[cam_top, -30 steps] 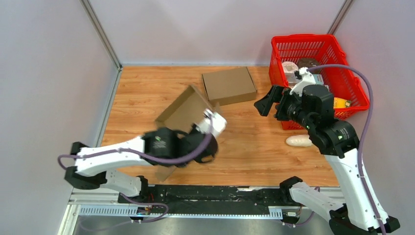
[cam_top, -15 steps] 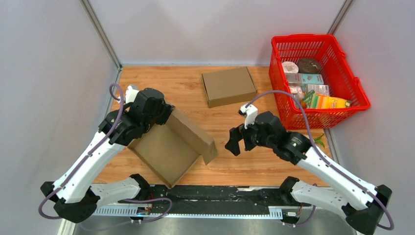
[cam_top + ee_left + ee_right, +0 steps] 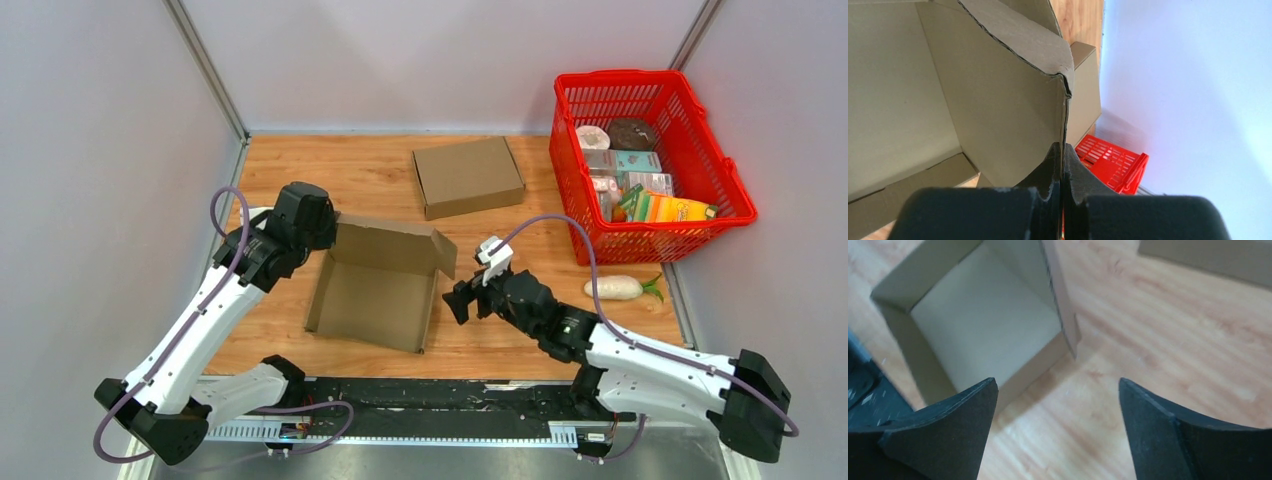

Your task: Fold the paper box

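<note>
The paper box (image 3: 372, 298) is a brown cardboard tray lying open-side up on the wooden table, left of centre. My left gripper (image 3: 326, 234) is shut on the box's far wall at its left corner. In the left wrist view the thin cardboard edge (image 3: 1065, 120) runs straight between the closed fingertips (image 3: 1055, 156). My right gripper (image 3: 461, 301) hovers open just right of the box's right wall, nothing between its fingers. In the right wrist view the box's inside (image 3: 979, 327) lies ahead and to the left of the spread fingers (image 3: 964, 410).
A second, closed cardboard box (image 3: 468, 175) lies at the back of the table. A red basket (image 3: 724, 180) full of groceries stands at the back right. A white radish (image 3: 612, 288) lies on the table in front of it.
The box has swung from a diagonal lie to nearly square with the table. My left gripper moved left and toward the back of the table. My right gripper moved down and left, closer to the box's right wall.
</note>
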Motion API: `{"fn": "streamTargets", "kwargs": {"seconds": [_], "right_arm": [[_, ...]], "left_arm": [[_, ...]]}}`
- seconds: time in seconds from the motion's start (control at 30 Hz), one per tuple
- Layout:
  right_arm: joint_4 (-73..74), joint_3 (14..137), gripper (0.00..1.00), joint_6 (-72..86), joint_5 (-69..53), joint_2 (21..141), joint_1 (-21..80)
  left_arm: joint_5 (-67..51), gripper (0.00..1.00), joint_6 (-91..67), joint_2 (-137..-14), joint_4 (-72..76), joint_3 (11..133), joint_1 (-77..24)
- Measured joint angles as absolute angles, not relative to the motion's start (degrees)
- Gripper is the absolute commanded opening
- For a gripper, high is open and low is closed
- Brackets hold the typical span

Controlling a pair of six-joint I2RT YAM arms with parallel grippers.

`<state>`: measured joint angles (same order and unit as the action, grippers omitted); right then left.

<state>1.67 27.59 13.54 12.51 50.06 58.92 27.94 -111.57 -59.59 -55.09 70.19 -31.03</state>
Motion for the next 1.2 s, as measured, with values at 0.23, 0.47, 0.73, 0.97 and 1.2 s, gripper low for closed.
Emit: {"fn": "streamTargets", "kwargs": {"seconds": [0.23, 0.47, 0.73, 0.97, 1.2], "right_arm": [[-13.4, 33.1, 0.31, 7.2, 14.4, 64.8, 53.8], [-15.1, 37.4, 0.01, 5.7, 8.9, 69.3, 47.6], [-9.4, 40.2, 0.00, 7.5, -5.2, 69.2, 37.6], [-4.9, 45.5, 0.00, 3.5, -13.6, 72.9, 32.4], [0.3, 50.8, 0.00, -0.5, -21.8, 75.7, 26.6]], "left_arm": [[27.1, 0.23, -112.6, -59.6, -54.4, 70.2, -30.6], [23.7, 0.77, -99.7, -57.2, -44.6, 66.7, -27.0], [13.5, 0.80, -46.4, -34.7, -28.7, 50.4, -26.3], [15.5, 0.90, -25.5, -29.7, -25.7, 38.7, -24.7], [-1.4, 0.90, -20.6, -51.5, -14.0, 39.7, -7.9]]}}
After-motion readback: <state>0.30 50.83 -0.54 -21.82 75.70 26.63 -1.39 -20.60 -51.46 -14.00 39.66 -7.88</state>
